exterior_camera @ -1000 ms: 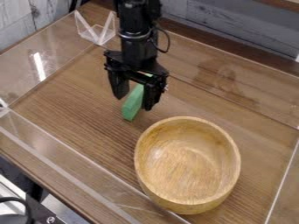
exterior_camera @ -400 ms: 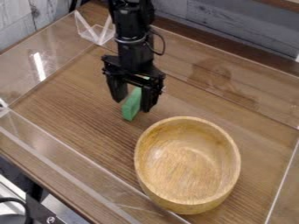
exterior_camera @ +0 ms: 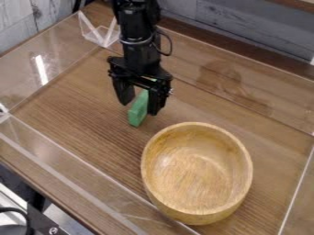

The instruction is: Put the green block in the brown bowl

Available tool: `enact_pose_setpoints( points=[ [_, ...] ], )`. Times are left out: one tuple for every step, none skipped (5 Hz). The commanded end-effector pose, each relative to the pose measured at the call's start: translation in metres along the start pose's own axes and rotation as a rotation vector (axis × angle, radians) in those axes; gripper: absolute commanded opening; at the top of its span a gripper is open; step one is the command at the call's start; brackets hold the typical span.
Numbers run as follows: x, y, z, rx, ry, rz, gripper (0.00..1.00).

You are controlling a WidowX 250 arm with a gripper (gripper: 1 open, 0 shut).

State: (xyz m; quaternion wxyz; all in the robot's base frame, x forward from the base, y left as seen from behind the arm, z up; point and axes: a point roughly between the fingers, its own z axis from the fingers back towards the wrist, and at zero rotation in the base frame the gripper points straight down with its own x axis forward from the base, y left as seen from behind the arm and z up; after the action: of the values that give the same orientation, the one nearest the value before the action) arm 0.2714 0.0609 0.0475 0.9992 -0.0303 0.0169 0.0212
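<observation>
A black gripper (exterior_camera: 139,95) points straight down over the green block (exterior_camera: 139,109), jaws spread wide to either side of it on a wood-grain table (exterior_camera: 73,115). The empty brown bowl (exterior_camera: 197,171) sits nearby.

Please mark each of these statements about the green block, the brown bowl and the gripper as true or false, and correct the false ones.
1. The green block lies inside the brown bowl. False: it lies on the wooden table, outside the bowl, up and to the left of it in the picture.
2. The gripper points down over the green block with its jaws open. True.
3. The brown bowl is empty. True.
4. The gripper has lifted the green block off the table. False: the block rests on the table, between the open fingers.
5. The brown bowl is turned upside down. False: it stands upright, with its hollow facing up.
</observation>
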Motion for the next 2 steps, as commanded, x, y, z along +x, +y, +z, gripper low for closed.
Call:
enact_pose_setpoints(
  points=[
    [0.0114, 0.0049, 0.0071, 0.017, -0.053, 0.003, 1.00],
    [0.0129, 0.0057, 0.0013, 0.022, -0.052, 0.001, 1.00]
  ],
)
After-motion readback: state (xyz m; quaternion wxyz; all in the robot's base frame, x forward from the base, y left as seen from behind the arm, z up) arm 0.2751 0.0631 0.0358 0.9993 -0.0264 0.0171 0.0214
